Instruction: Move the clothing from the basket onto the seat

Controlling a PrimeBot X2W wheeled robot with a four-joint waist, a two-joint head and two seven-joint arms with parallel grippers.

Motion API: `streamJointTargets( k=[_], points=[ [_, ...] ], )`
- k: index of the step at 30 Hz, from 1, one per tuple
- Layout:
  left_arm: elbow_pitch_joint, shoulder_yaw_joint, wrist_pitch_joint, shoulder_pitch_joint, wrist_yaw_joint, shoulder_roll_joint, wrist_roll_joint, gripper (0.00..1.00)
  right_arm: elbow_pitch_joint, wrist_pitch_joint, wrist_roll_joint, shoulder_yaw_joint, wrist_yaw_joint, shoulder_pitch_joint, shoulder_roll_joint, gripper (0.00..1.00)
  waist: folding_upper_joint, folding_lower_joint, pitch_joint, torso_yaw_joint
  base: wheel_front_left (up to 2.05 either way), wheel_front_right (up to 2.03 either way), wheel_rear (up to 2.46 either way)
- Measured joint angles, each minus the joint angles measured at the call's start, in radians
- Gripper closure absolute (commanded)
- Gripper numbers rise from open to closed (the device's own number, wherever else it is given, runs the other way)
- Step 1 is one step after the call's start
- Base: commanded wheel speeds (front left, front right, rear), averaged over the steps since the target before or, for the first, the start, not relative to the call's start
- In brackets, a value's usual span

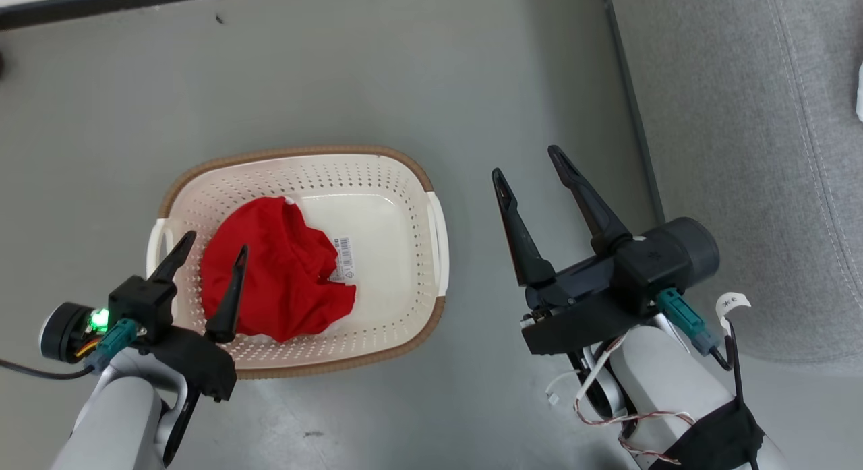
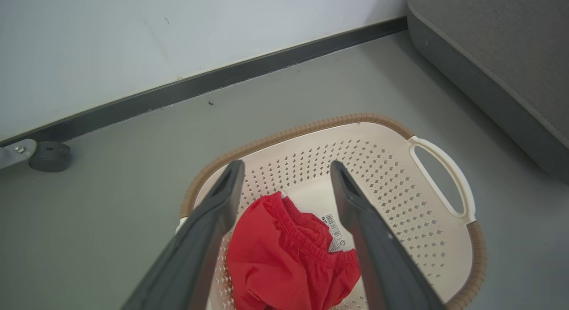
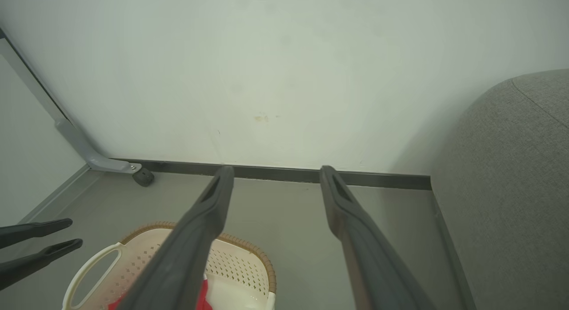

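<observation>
The red clothing (image 1: 280, 271), seemingly one garment, lies bunched in the left half of the basket (image 1: 296, 152). The left gripper (image 1: 214, 244) hangs over it, jaws spread and empty: best drop onto the thickest fold before pinching. The right gripper (image 1: 526, 162) hovers wide open beside the seat (image 1: 735, 153)

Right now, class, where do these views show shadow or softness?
Head view: even light, faint shadow on the floor beside the sofa. Left wrist view: left gripper soft-edged, clothing crisp. Right wrist view: wall dims near the sofa.
</observation>
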Motion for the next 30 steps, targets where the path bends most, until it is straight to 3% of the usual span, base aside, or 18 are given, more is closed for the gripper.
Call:
streamJointTargets(
  k=[17, 30],
  points=[
    [0.090, -0.185, 0.046, -0.160, 0.000, 0.014, 0.045, 0.00, -0.062, 0.000, 0.028, 0.004, 0.000, -0.009, 0.000, 0.00, 0.0000, -0.0001, 0.135, -0.065, 0.00, 0.00, 0.00],
    [0.221, -0.236, 0.154, -0.270, -0.007, 0.024, 0.096, 0.00, -0.097, 0.000, 0.031, 0.033, 0.000, -0.028, 0.000, 0.00, 0.0000, -0.0001, 0.214, -0.091, 0.00, 0.00, 0.00]
  ],
)
